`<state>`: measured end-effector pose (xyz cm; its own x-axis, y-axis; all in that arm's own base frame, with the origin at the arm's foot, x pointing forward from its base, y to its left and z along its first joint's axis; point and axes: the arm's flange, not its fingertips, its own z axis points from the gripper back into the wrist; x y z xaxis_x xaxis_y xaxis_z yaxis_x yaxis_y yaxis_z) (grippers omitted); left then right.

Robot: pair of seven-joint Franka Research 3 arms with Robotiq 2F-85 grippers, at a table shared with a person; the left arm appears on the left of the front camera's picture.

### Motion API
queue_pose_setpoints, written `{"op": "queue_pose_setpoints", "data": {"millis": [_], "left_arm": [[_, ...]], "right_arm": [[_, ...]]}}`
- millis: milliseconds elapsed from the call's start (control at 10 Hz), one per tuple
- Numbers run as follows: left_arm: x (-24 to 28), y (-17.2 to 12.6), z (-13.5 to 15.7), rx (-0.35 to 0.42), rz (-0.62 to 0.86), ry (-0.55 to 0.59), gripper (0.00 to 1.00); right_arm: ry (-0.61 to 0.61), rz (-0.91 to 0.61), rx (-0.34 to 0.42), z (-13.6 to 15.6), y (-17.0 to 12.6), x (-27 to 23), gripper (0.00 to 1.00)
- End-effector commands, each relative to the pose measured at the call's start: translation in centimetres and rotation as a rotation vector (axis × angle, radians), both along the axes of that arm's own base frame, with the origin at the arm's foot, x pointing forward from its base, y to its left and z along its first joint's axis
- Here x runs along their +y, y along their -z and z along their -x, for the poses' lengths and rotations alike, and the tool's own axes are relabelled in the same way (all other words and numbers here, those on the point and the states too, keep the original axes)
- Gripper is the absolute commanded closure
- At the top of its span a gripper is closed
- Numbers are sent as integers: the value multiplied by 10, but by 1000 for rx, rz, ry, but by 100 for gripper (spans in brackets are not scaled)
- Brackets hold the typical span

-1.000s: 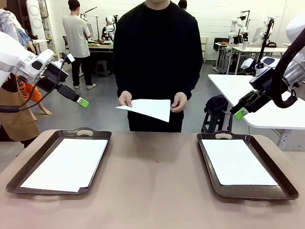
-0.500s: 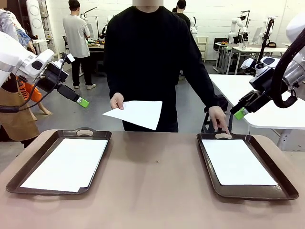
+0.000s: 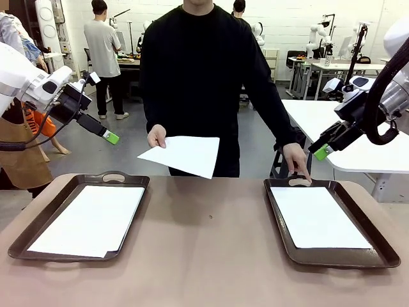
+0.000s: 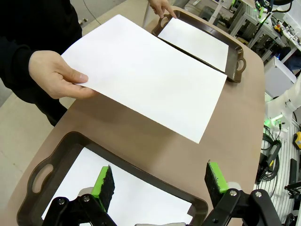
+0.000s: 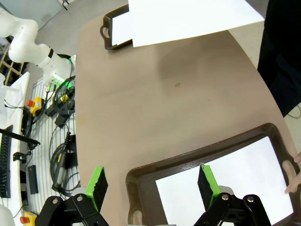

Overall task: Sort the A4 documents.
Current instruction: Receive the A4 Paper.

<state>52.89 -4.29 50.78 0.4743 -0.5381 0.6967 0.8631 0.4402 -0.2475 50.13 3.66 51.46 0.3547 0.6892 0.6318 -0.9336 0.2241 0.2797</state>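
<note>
Brown table spans the front view, bearing 2 dark trays. At 9 o'clock the left gripper hangs in the air above the left tray, its green-padded fingers apart and empty. That tray holds a white A4 sheet. At 12 o'clock a person in black holds another A4 sheet by its edge in one hand, above the table's far edge. Their other hand touches the far handle of the right tray, which holds a third sheet. At 3 o'clock the right gripper hovers above that tray, fingers apart, gripping nothing.
</note>
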Motion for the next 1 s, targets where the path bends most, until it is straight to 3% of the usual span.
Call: {"op": "queue_pose_setpoints", "data": {"millis": [0,500,900], "left_arm": [[-1,0,0,0,0,1,0],[-1,0,0,0,0,1,0],[-1,0,0,0,0,1,0]], "right_arm": [[-3,4,-9,0,1,1,0],[0,0,0,0,0,0,0],[221,-83,201,-15,39,9,0]]}}
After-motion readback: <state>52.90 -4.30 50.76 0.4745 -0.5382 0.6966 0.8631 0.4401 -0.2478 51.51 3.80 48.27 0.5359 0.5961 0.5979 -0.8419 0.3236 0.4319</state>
